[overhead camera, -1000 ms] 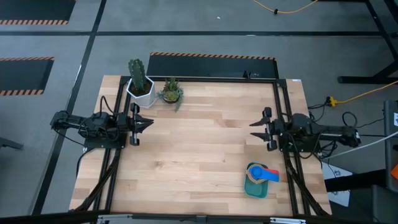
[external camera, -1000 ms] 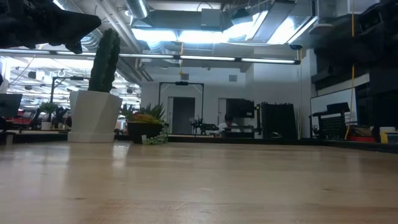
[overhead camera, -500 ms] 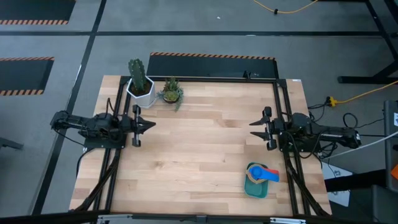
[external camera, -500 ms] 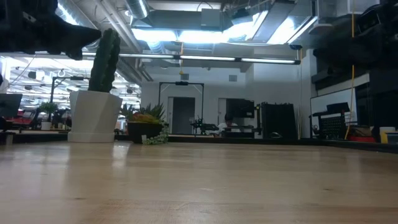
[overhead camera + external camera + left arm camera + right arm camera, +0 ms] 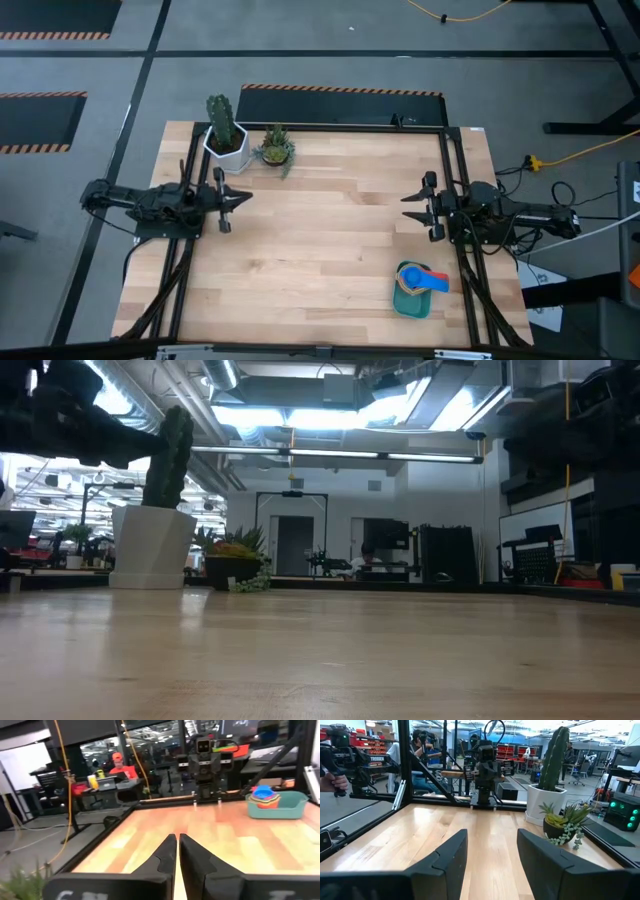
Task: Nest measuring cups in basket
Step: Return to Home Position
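The teal basket point(image 5: 414, 302) sits near the table's near right corner, with the measuring cups point(image 5: 420, 279) stacked inside it, a blue one on top. The left wrist view shows the basket point(image 5: 287, 805) and the cups point(image 5: 263, 795) far off. My left gripper point(image 5: 247, 198) hovers over the table's left side, shut and holding nothing point(image 5: 176, 841). My right gripper point(image 5: 408, 209) hovers over the right side, farther back than the basket, open and holding nothing point(image 5: 492, 842).
A cactus in a white pot point(image 5: 225, 140) and a small potted plant point(image 5: 274, 150) stand at the far left edge, close behind my left gripper. A dark frame rail runs along each side of the table. Bare wood point(image 5: 330, 240) lies between the arms. People work beyond the table.
My left gripper has turned a little about its wrist and dipped slightly, staying shut. My right arm, the basket and the cups have kept still.
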`<state>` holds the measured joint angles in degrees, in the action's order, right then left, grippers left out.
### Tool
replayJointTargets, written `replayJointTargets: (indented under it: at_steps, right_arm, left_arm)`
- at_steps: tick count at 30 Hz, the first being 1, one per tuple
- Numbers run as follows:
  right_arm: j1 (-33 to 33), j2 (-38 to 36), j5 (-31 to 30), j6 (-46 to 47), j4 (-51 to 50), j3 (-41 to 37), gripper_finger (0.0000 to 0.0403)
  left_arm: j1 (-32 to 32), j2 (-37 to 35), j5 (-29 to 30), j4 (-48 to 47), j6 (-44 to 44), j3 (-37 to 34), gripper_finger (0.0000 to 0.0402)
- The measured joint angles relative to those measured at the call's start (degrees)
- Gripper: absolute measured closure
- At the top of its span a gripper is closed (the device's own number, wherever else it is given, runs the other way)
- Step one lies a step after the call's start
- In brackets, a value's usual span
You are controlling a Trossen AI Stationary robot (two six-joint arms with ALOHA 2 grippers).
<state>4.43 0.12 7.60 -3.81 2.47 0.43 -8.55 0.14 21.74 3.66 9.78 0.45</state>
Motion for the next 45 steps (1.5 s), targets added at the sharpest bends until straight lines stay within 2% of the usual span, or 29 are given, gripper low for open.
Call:
replayJointTargets:
  at_steps: [5,11,17,38,45]
  right_arm:
    - [0.0,0.0,0.0,0.3,0.0,0.0,0.0226]
    - [0.0,0.0,-0.3,0.0,0.0,0.0,0.0226]
    - [0.0,0.0,-7.5,-2.5,-1.0,0.0,0.0226]
    - [0.0,0.0,-7.5,-2.5,-1.0,0.0,0.0226]
    - [0.0,0.0,-7.5,-2.5,-1.0,0.0,0.0226]
  left_arm:
    - [3.9,0.0,-3.0,-0.3,0.9,0.0,0.0377]
    - [10.4,0.0,-12.9,-1.6,-0.6,0.0,0.0369]
    - [14.8,0.0,-21.7,-3.0,-5.1,0.0,0.0367]
    - [14.9,0.0,-21.4,-3.1,-4.7,0.0,0.0394]
    - [14.9,0.0,-21.4,-3.1,-4.7,0.0,0.0388]
